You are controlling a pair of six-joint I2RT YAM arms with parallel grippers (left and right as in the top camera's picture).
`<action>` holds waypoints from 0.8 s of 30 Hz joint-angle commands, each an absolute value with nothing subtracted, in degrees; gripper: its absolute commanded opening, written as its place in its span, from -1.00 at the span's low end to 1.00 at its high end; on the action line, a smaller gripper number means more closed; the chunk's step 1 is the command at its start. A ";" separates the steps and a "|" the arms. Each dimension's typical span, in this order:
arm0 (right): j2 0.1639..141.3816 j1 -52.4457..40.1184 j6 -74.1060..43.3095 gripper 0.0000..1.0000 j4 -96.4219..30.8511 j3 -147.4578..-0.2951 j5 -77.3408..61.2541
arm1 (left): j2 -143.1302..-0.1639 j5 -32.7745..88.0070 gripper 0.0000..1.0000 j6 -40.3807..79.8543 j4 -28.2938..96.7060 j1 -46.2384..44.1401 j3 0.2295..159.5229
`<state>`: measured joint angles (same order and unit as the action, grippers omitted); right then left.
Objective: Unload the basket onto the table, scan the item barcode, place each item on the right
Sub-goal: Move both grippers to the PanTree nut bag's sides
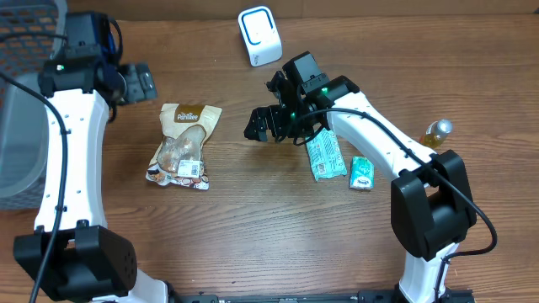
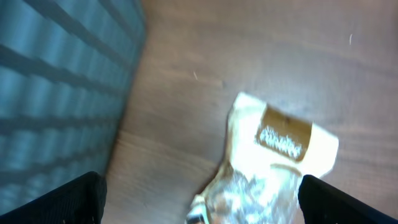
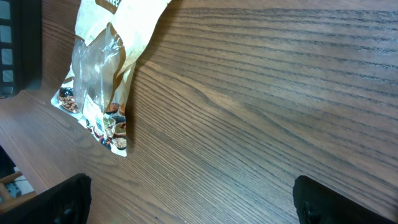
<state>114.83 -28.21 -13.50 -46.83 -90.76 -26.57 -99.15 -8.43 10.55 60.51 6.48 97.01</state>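
Observation:
A beige snack bag (image 1: 184, 145) with a brown label and a clear window lies flat on the wooden table, left of centre. A white scanner (image 1: 259, 35) stands at the table's far edge. My left gripper (image 1: 139, 84) hovers open just up and left of the bag. In the left wrist view the bag (image 2: 273, 155) is blurred between and beyond the gripper (image 2: 202, 202). My right gripper (image 1: 263, 124) hangs open to the right of the bag, over bare wood. The right wrist view has the bag (image 3: 102, 68) at upper left, apart from the gripper (image 3: 189, 199). I can make out a barcode on the bag's white label.
A grey mesh basket (image 1: 25, 101) fills the left edge, also the basket (image 2: 56, 93) in the left wrist view. Two green packets (image 1: 325, 156) (image 1: 362, 172) lie under the right arm. A small bottle (image 1: 436, 132) stands at the right.

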 commanded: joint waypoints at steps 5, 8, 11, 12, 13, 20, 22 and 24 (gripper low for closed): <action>114.26 -28.23 -13.76 1.00 -46.72 -92.20 -26.57 | -100.05 -2.68 0.75 10.83 58.57 6.35 86.30; 114.26 -28.23 -14.31 1.00 -46.74 -92.20 -26.57 | -100.07 -2.72 -0.92 10.28 58.39 6.35 86.13; 114.26 -28.23 -18.09 1.00 -46.76 -92.20 -23.77 | -100.09 -2.94 -0.82 10.31 51.68 6.35 80.82; 114.26 -28.23 -18.15 1.00 -46.76 -92.20 -23.59 | -100.09 -2.94 -0.81 10.28 49.98 6.35 79.26; 114.26 -28.23 -18.26 1.00 -46.74 -92.20 -23.57 | -100.09 -2.96 -0.79 10.28 47.88 6.35 77.23; 114.85 -28.23 -18.26 1.00 -46.54 -92.20 -23.59 | -100.09 -2.92 -0.81 8.69 34.65 6.35 65.63; 115.42 -28.23 -18.26 1.00 -46.54 -92.20 -23.57 | -100.09 -2.87 -0.81 8.75 31.53 6.35 63.00; 115.81 -28.23 -18.26 1.00 -46.52 -92.20 -23.57 | -100.09 -2.48 -0.81 8.73 29.39 6.35 60.99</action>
